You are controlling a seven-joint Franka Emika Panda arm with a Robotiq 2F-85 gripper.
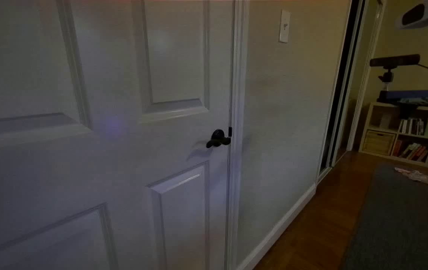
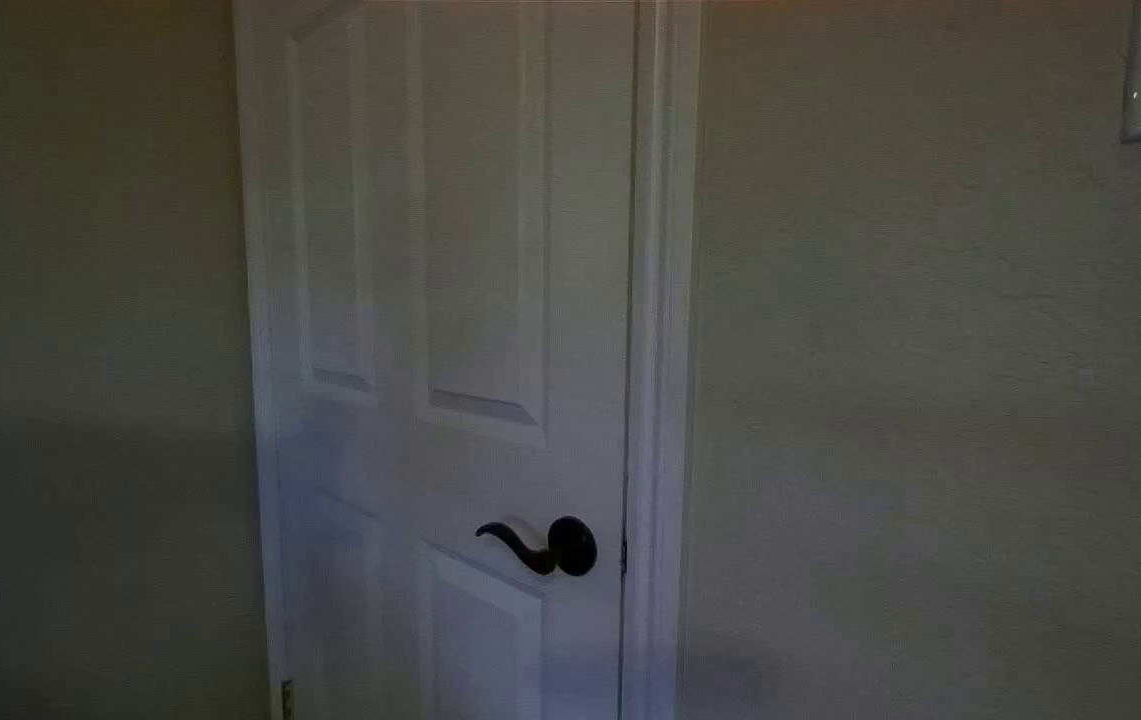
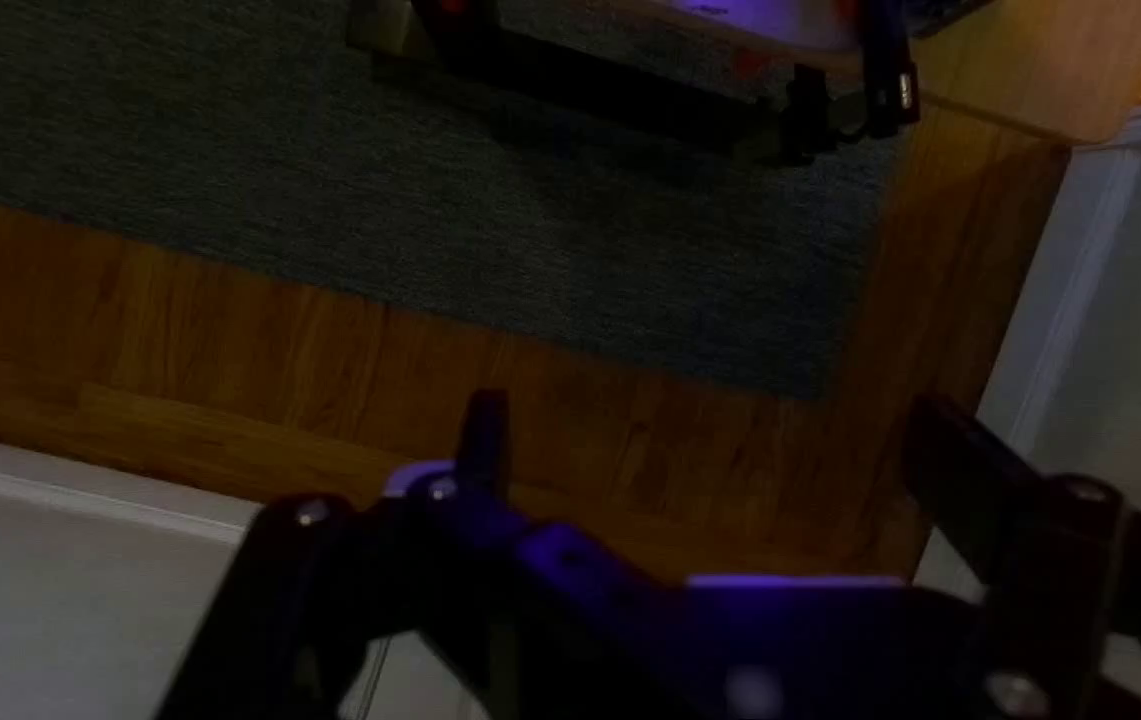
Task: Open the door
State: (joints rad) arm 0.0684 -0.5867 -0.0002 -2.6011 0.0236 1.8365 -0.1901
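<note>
The white panelled door (image 1: pixel 116 157) looks shut in its frame in both exterior views; it also shows in an exterior view (image 2: pixel 490 470). Its dark lever handle (image 1: pixel 218 138) sits near the door's right edge, and in an exterior view the handle (image 2: pixel 570 546) has a curved lever pointing left. My gripper (image 3: pixel 708 402) shows in the wrist view with its two dark fingers wide apart. Nothing is between them; wooden floor shows beyond. The gripper's fingers do not show in the exterior views, and it is not touching the handle there.
A wall with a light switch (image 1: pixel 284 26) adjoins the door frame. A camera on a stand (image 1: pixel 394 61) and a bookshelf (image 1: pixel 401 131) are at the right. A grey rug (image 3: pixel 530 230) lies on the wooden floor (image 3: pixel 260 340). White baseboard (image 3: pixel 80 490) runs along the lower left.
</note>
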